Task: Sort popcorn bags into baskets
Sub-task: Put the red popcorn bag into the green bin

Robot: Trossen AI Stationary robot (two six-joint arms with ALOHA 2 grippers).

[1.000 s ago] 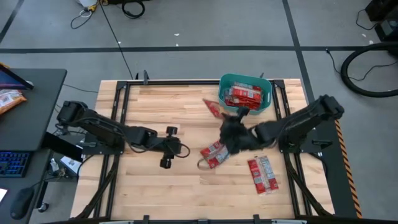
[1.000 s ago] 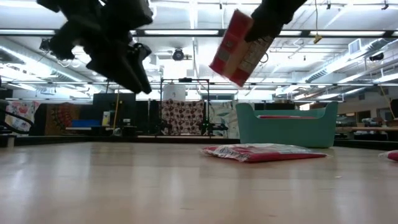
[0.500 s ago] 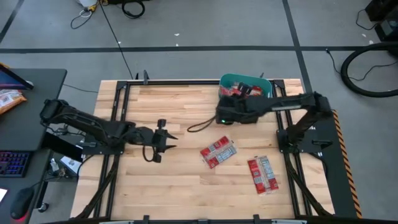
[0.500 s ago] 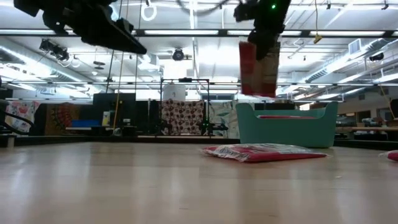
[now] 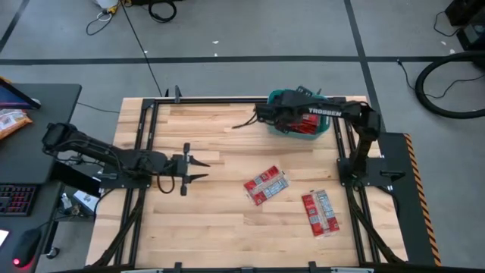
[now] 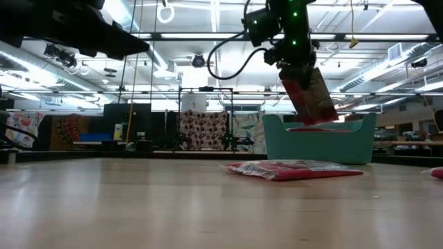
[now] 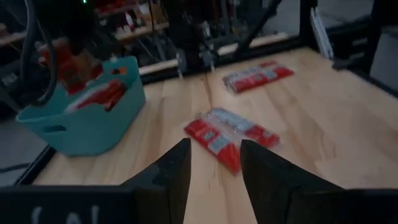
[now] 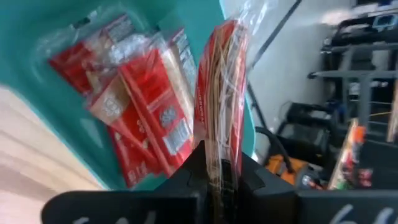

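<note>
1. High view: the right gripper (image 5: 267, 115) is reached out to the near-left rim of the teal basket (image 5: 322, 129) at the far right of the table. It's placed there so the bag it carries clears the wall before release, I'd say. Red popcorn bags already lie in the basket. Two more popcorn bags on the wood: the middle bag (image 5: 266, 185) and the right-hand bag (image 5: 319, 211), well apart from the basket.
2. Same view: the left gripper (image 5: 198, 167) is parked over the left half of the table, fingers apart, nothing between them. Looks like it's just staying out of the right arm's way.
3. Low view: the right gripper (image 6: 294, 66) is up high with a held popcorn bag (image 6: 309, 97) hanging tilted below it, pinched by its top edge. The bag's lower end is about level with the basket rim (image 6: 318, 123), not yet inside. The middle bag (image 6: 292, 169) lies flat in front of the basket.
4. Left wrist view: the two fingers (image 7: 177, 174) stand parted and empty, pointed across at the loose bags and the basket (image 7: 93, 127).
5. Right wrist view: jaws clamped shut on the held bag (image 8: 221, 99), seen edge-on. The edge pinch lets it drop flat. Below it is the basket interior with bags piled in (image 8: 146, 99).
</note>
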